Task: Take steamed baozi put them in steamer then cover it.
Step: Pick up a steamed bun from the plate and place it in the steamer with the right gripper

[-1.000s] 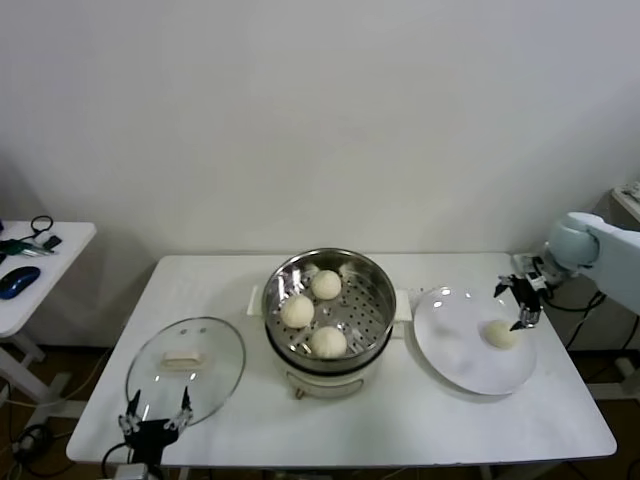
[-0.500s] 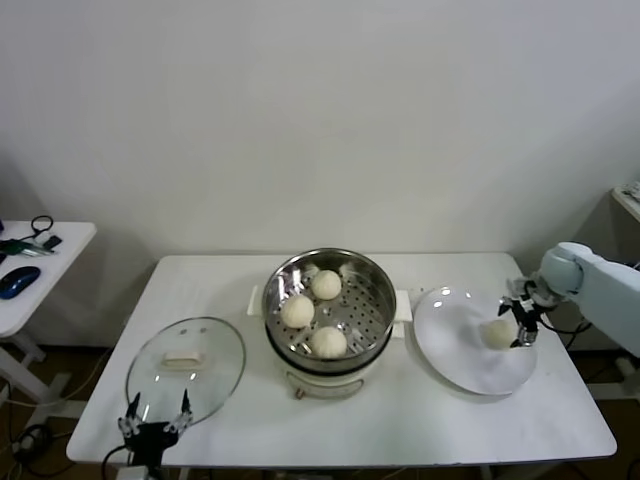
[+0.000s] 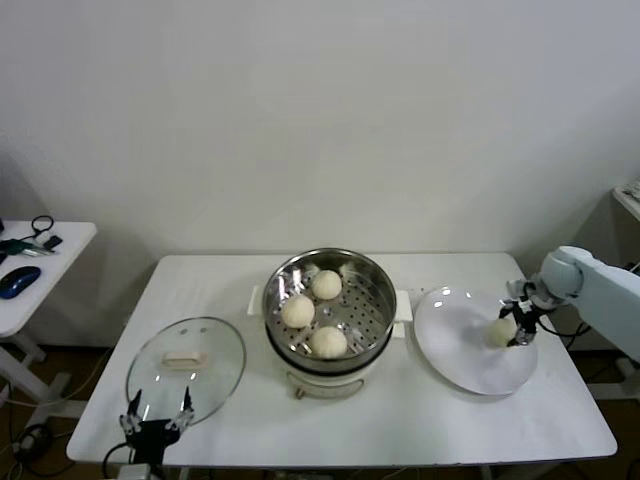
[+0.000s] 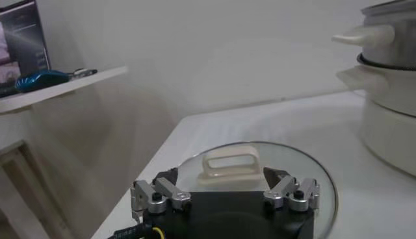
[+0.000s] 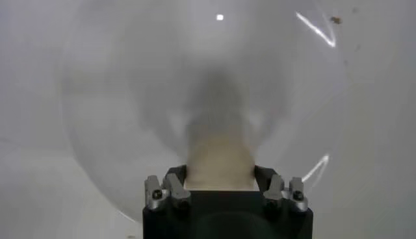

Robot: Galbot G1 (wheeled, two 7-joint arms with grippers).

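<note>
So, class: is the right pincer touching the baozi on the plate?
Touching. In the right wrist view the right pincer has its fingers pressed against both sides of the baozi, with no gap visible.

Three cream buns (image 3: 313, 312) sit on steamer's (image 3: 372, 290) perforated tray. Fourth bun (image 3: 499, 332) between right gripper's (image 3: 512, 330) fingers. Glass lid (image 3: 186, 367) flat, handle up, just ahead of left gripper (image 3: 155, 426).

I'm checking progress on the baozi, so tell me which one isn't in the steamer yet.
The baozi on the white plate, between the right gripper's fingers. The other three baozi already sit on the perforated tray in the steamer.
</note>
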